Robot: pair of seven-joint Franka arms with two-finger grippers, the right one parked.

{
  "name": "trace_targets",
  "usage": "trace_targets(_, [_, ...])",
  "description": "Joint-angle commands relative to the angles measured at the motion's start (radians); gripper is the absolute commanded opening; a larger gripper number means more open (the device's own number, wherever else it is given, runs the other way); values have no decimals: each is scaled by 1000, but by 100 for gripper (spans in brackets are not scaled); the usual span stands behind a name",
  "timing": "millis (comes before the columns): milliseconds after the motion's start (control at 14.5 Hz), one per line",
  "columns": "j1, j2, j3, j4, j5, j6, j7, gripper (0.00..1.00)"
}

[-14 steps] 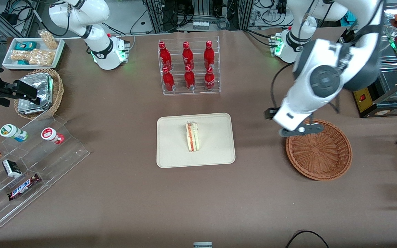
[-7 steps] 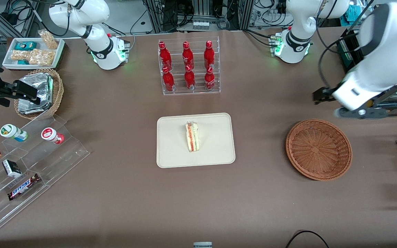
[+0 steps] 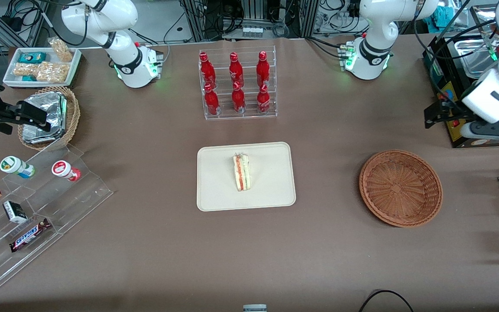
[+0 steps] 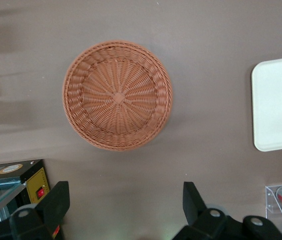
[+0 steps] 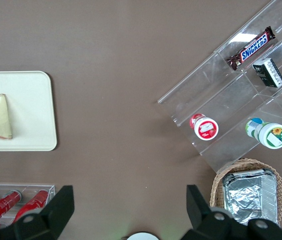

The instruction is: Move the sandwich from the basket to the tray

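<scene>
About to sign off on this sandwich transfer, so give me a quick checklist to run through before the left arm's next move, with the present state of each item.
1. Sandwich on the tray: ok, it lies near the tray's middle, clear of the rim.
2. Basket holds nothing: ok, both the front and left wrist views show bare wicker.
3. Hand free of any load: ok, fingers open, nothing between them.
4. Hand clear of the task's things: ok, it hangs high above the table at the working arm's end, farther from the front camera than the basket.
5. Bottle rack undisturbed: ok, six red bottles upright.
</scene>
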Motion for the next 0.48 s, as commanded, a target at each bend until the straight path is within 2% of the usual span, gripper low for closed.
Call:
trace_targets(0, [0, 12, 35, 54, -4, -27, 15, 100])
trace_targets(414, [22, 32, 36, 78, -27, -27, 7, 100])
